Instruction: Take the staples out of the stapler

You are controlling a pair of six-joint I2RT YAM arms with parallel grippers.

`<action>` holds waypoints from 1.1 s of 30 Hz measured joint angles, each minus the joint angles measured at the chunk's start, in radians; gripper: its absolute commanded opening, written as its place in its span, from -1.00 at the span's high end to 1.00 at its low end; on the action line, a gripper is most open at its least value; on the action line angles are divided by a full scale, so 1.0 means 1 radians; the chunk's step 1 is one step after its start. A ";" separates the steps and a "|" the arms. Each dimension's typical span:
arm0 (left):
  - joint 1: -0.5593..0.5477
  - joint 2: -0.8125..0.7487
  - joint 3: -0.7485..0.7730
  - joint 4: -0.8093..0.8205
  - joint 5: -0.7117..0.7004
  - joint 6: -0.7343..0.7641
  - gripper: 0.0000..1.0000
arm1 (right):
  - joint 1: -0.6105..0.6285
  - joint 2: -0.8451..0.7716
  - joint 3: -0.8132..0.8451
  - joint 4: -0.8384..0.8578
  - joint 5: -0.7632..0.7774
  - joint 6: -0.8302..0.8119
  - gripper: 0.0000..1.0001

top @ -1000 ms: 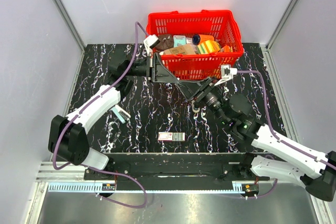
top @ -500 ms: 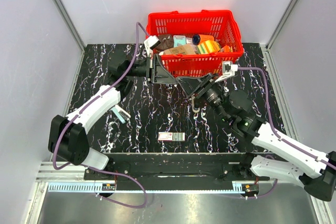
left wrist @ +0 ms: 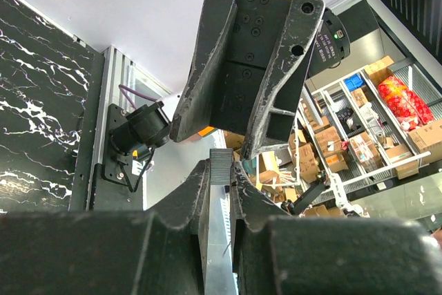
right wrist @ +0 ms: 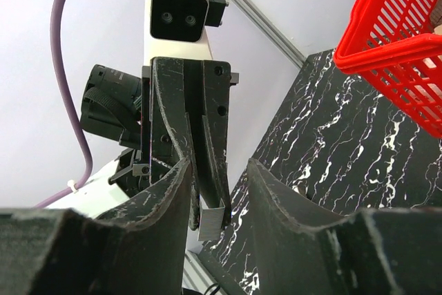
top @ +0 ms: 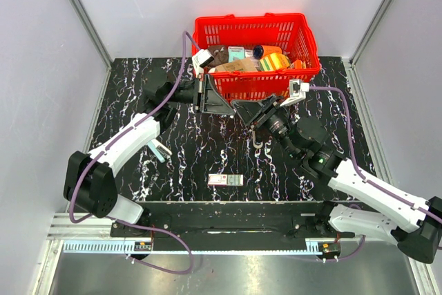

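Because unloading calls for a steadied magazine, every entry is listed against the one held object.

Item 1, stapler (left wrist: pixel 219 212): held aloft over the far half of the tabletop (top: pixel 207 146), just in front of the red basket (top: pixel 255 18). Only its silvery-grey rail shows. Whether the fingers hide the black body cannot be told. The ridged block at the tip is judged to be the staples (left wrist: pixel 221 159). The tip points toward the opposite arm, for access.

Item 2, left gripper (left wrist: pixel 221 170): clamped on the rail's sides, serving as a vice.

Item 3, right gripper (right wrist: pixel 217 167): jaws apart and empty, facing the rail tip, near it but not touching. It is judged to be lining up to pinch the staples.

Item 4, red-and-white box (top: pixel 226 179): lies flat by the middle of the tabletop's near edge, well apart from both grippers. It is a plausible place to put the staples.

Item 5, basket contents: assorted and uninvolved.
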 measured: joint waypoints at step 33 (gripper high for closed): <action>0.011 0.000 0.000 -0.049 0.000 0.036 1.00 | -0.006 0.020 -0.004 -0.008 -0.024 0.068 0.61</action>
